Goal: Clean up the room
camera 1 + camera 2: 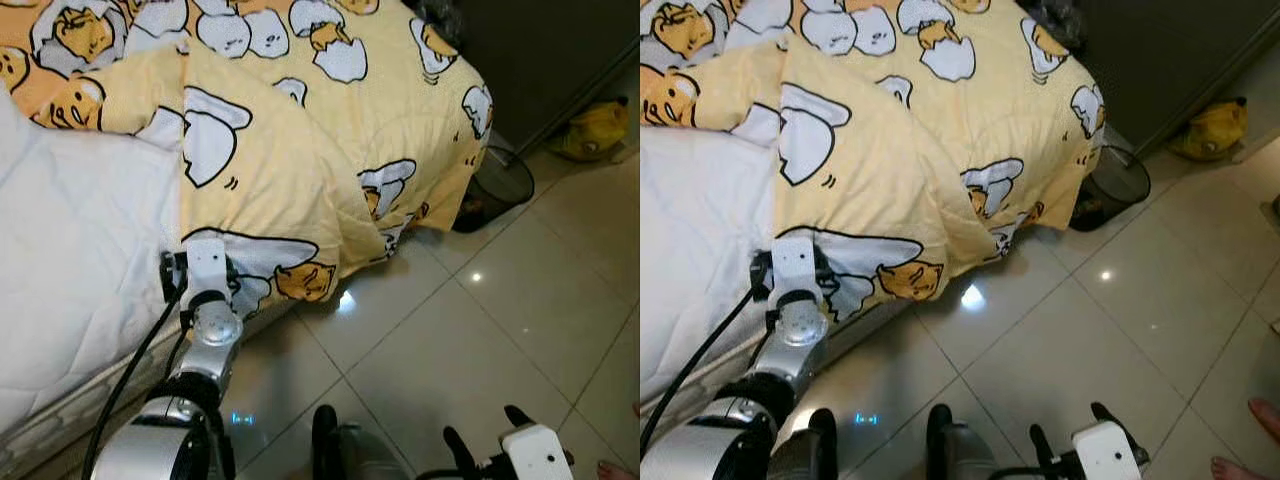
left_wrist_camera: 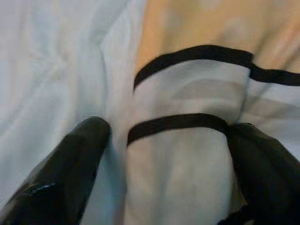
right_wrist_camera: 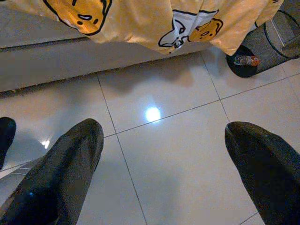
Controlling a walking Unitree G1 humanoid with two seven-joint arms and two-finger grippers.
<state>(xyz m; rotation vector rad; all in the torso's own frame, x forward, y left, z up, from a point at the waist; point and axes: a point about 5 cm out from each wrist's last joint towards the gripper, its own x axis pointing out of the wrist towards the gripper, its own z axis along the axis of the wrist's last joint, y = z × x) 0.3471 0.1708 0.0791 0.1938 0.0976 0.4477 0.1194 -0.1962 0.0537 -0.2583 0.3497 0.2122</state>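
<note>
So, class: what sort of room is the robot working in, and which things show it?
Most likely a bedroom: a bed with a yellow cartoon quilt, a mesh wastebasket beside it, tiled floor.

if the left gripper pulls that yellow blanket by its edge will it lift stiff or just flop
Likely flop: the blanket lies in soft folds and droops over the bed edge toward the floor. It probably drags rather than lifts whole, since much of it lies spread across the bed. The left gripper straddles a raised fold, so bunching seems likely.

Person's feet (image 1: pixel 1250 440) cut off at frame corner
</note>
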